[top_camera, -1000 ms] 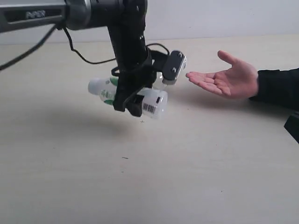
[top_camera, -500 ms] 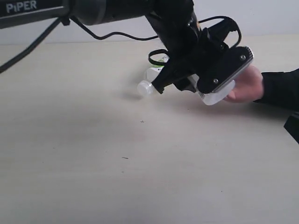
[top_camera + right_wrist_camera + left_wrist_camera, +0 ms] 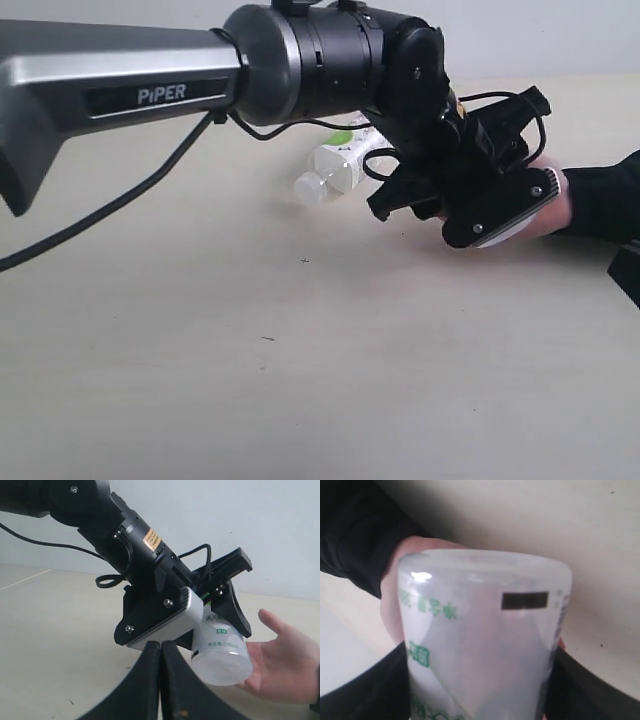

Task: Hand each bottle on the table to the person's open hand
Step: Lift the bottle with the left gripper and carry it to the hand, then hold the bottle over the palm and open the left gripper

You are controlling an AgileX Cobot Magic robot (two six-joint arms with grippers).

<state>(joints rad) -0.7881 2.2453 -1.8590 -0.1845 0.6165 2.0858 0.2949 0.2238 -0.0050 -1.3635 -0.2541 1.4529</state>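
1. Spanning the whole scene under both tools: the table [image 3: 200, 380], pale beige with faint grain and a few dark specks.
2. Left arm [image 3: 130, 90], grey and black, reaches across the middle. Its wrist is bent down toward the far side, with cables looped round the joint.
3. Left gripper [image 3: 500, 200] is parted about as wide as a bottle's body. Its black fingers [image 3: 235, 610] clamp either side of a white-and-green bottle. A silver-edged camera housing sits on its near face.
4. Held bottle [image 3: 220, 652] has a translucent white body with green print and a dark barcode patch near the base. It is tilted, base pointing out past the fingertips. The cap end is hidden inside the gripper.
5. Person's open hand [image 3: 280, 672] lies directly beneath and beyond the left gripper's tips, palm up, with a black sleeve at the wrist. The bottle's base sits over the palm, but I cannot tell whether they touch.
6. Second white-and-green bottle [image 3: 335, 170] lies on its side on the table behind the left gripper's wrist, well apart from the jaws. Its neck end points away from the gripper.
7. Right gripper [image 3: 160, 650] has its two black fingers pressed together with nothing between them. It stands apart from the held bottle, facing the left gripper.
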